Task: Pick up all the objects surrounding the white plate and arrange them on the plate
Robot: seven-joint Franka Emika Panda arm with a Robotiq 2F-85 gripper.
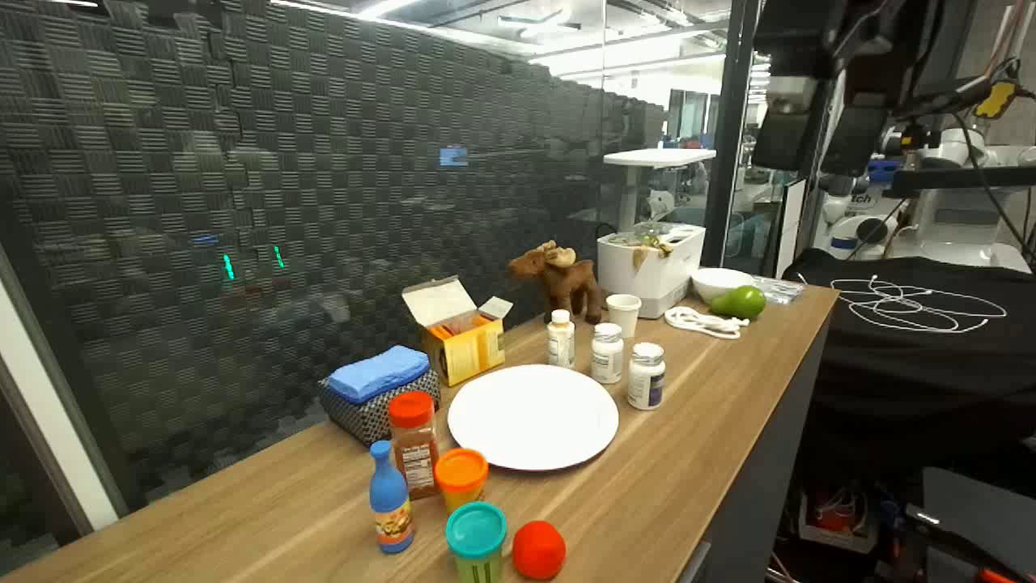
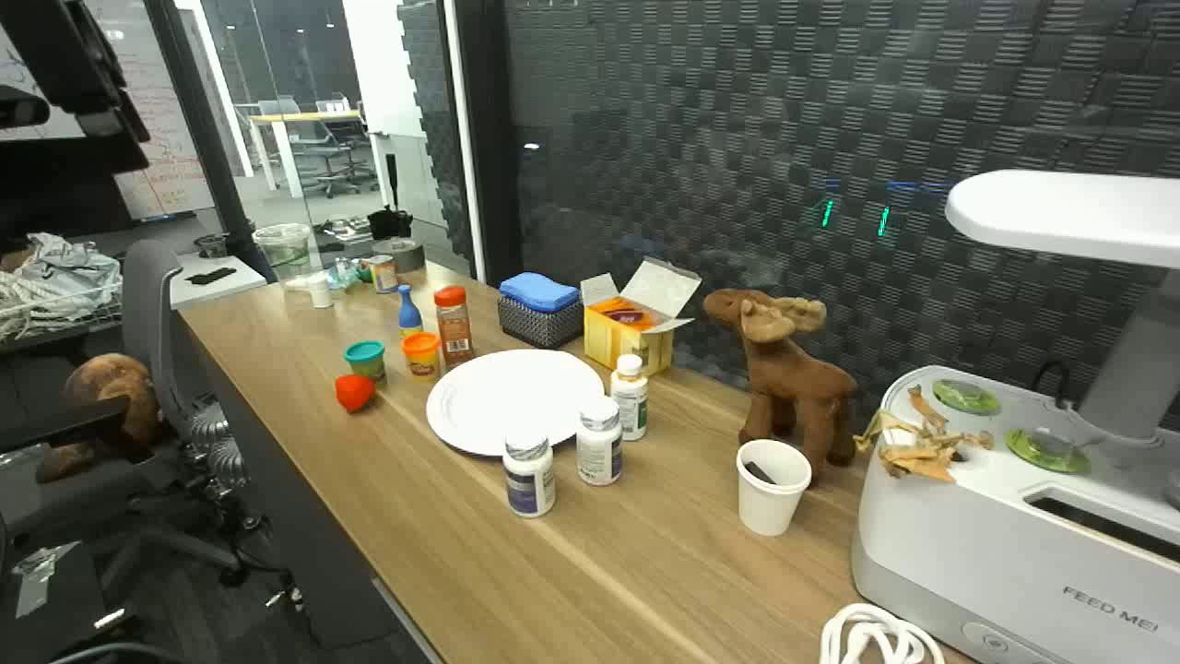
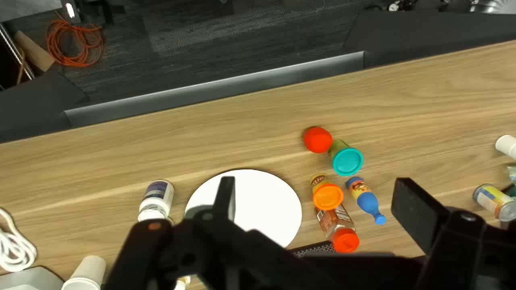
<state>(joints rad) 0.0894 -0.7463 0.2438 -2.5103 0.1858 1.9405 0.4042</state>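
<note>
The white plate (image 1: 532,417) lies bare on the wooden counter. On one side of it stand a red-lidded spice jar (image 1: 417,453), an orange-lidded tub (image 1: 461,479), a small blue bottle (image 1: 390,502), a teal-lidded tub (image 1: 476,536) and a red ball (image 1: 539,551). Three white bottles, one (image 2: 630,401), another (image 2: 599,447) and a third (image 2: 529,480), are upright on the opposite side. High above the counter, my gripper (image 3: 316,181) has its jaws wide apart with nothing between them. In the wrist view it covers part of the plate and some white bottles.
Along the back wall are a dark basket (image 2: 541,325) with a blue cloth (image 2: 539,291), an open yellow box (image 2: 631,341), a brown plush moose (image 2: 800,378) and a white planter (image 2: 996,553). A paper cup (image 2: 770,498) and white cord (image 1: 706,321) lie beyond the bottles.
</note>
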